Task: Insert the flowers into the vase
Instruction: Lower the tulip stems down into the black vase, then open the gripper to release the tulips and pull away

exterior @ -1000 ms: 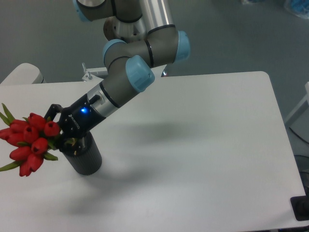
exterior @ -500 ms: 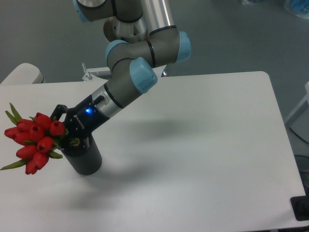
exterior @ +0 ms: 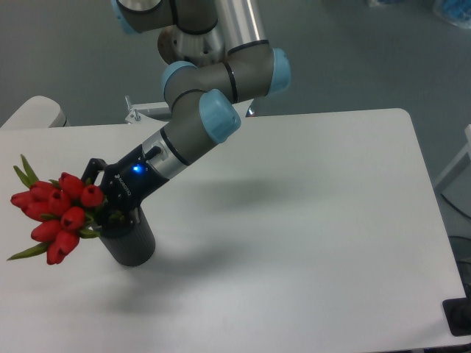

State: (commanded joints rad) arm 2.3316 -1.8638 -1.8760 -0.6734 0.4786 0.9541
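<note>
One bunch of flowers (exterior: 55,217), gripped by closed jaws, has been swung right, nearer the vase (exterior: 129,241) mouth; insertion is judged close.

White rounded table (exterior: 331,220) on a dull grey-green floor (exterior: 353,59) under even light.

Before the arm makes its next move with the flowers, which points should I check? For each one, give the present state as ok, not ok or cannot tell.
1. Gripper holds the flowers: ok; the bunch is off the table, at the gripper's tip.
2. Vase stands upright on the table: ok.
3. Bunch is upright over the vase: not ok; the buds lean out to the left of it.
4. Stems are inside the mouth: cannot tell; the gripper hides the mouth.
5. Table around the vase is free of other things: ok.
</note>
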